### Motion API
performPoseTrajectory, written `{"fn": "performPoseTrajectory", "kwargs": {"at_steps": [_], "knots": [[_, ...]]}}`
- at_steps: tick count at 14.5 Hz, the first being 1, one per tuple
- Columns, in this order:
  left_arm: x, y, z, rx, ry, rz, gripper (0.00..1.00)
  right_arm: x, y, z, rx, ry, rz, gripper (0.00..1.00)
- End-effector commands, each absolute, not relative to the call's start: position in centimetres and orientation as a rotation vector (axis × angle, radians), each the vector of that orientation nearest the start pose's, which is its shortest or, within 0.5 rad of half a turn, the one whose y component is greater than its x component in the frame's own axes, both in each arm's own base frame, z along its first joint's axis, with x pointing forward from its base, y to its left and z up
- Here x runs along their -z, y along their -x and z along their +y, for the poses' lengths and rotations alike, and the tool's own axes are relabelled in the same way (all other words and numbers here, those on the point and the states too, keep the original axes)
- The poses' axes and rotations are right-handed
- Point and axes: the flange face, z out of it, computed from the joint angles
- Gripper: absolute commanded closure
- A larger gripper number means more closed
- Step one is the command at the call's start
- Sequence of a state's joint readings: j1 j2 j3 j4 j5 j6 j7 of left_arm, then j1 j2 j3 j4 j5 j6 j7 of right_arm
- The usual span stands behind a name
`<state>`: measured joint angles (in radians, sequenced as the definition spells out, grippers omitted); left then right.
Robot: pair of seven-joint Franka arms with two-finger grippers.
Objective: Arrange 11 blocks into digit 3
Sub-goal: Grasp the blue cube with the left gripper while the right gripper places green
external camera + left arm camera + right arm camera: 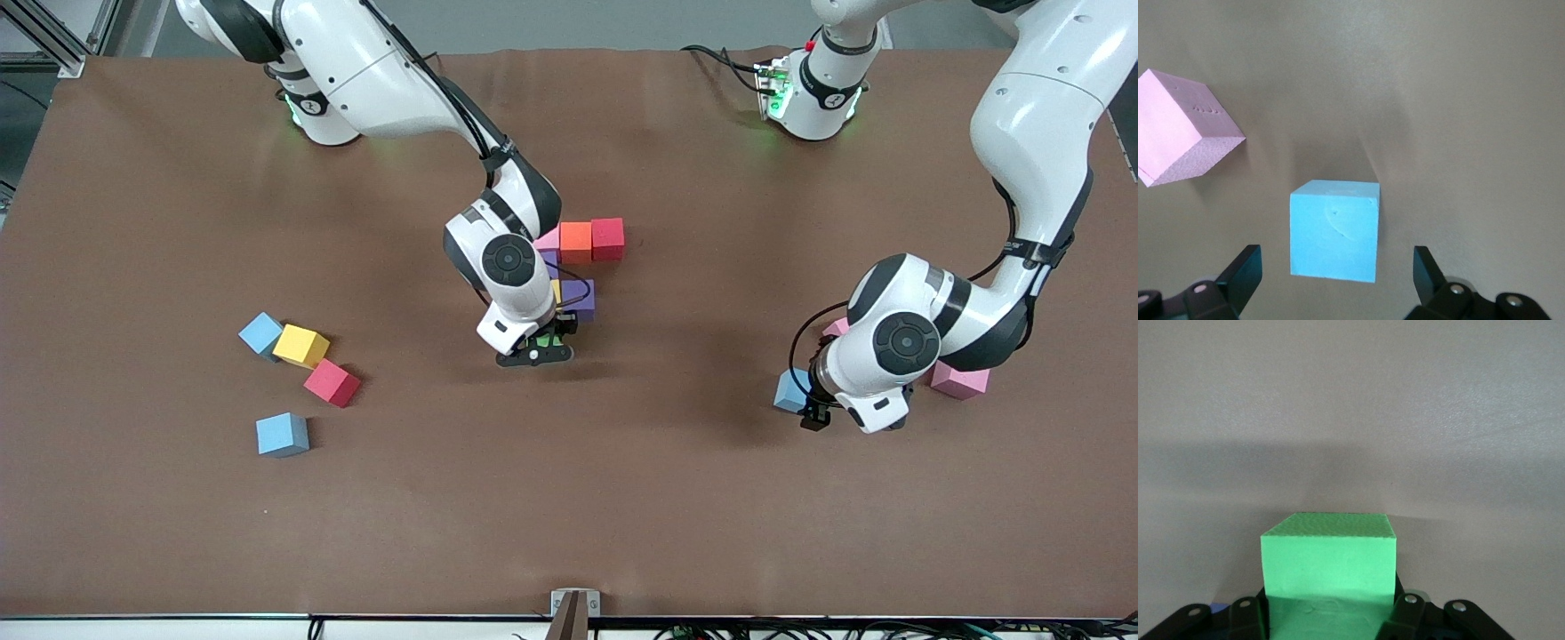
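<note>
**Right gripper clamped on green cube at partial figure; left gripper spread over light blue cube**

The brown table carries small matte foam cubes in three groups.

Centre of the front view: the partly built digit 3. A pink cube, an orange cube and a red cube form a touching row. Nearer the camera sit a purple cube and a sliver of a yellow cube, largely hidden by the right arm. How these lower cubes join cannot be told.

The right gripper sits at the camera-side edge of this group, low at the table. Its fingers are clamped on the green foam cube, as the right wrist view shows.

Lower left of the front view: a light blue cube, a yellow cube and a red cube lie in a loose diagonal line; another light blue cube lies apart, nearer the camera.

Right of the front view: the left gripper hovers over a light blue cube. In the left wrist view its fingers stand wide apart on either side of this cube, not touching it. A pink cube lies beside the arm; another pink cube is mostly hidden.
</note>
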<state>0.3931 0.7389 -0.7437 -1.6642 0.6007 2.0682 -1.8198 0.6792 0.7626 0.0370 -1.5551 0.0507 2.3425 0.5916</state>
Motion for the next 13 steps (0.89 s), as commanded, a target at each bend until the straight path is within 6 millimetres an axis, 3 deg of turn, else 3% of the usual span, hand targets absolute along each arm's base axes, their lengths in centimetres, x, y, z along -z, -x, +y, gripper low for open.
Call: {"fn": "performPoseTrajectory", "kwargs": {"at_steps": [1, 5, 6, 7, 8, 9, 10, 13], "knots": [[-23.9, -65.1, -14.0, -0.051, 2.469, -1.764, 0.0, -20.6, -52.7, 46.0, -0.019, 3.082, -0.11, 0.66], [-22.6, -64.5, -12.5, -0.072, 2.451, -1.788, 0.0, -20.5, -52.6, 46.1, -0.025, 3.082, -0.11, 0.64], [-22.2, -64.2, -12.6, -0.076, 2.456, -1.79, 0.0, -20.6, -52.6, 46.1, -0.023, 3.081, -0.108, 0.59], [-21.9, -64.0, -12.9, -0.076, 2.468, -1.795, 0.01, -20.5, -52.6, 46.1, -0.026, 3.081, -0.106, 0.42], [-21.3, -63.7, -12.9, -0.074, 2.479, -1.804, 0.02, -20.6, -52.7, 46.1, -0.027, 3.08, -0.103, 0.1], [-21.0, -63.7, -12.7, -0.066, 2.487, -1.81, 0.04, -21.6, -53.6, 46.0, -0.01, 3.069, -0.089, 0.0], [-20.7, -63.6, -12.9, -0.067, 2.495, -1.814, 0.09, -23.0, -54.6, 46.0, -0.014, 3.061, -0.068, 0.0], [-20.4, -63.5, -13.0, -0.063, 2.502, -1.813, 0.44, -26.8, -56.8, 45.6, -0.064, 3.078, -0.035, 0.0]]}}
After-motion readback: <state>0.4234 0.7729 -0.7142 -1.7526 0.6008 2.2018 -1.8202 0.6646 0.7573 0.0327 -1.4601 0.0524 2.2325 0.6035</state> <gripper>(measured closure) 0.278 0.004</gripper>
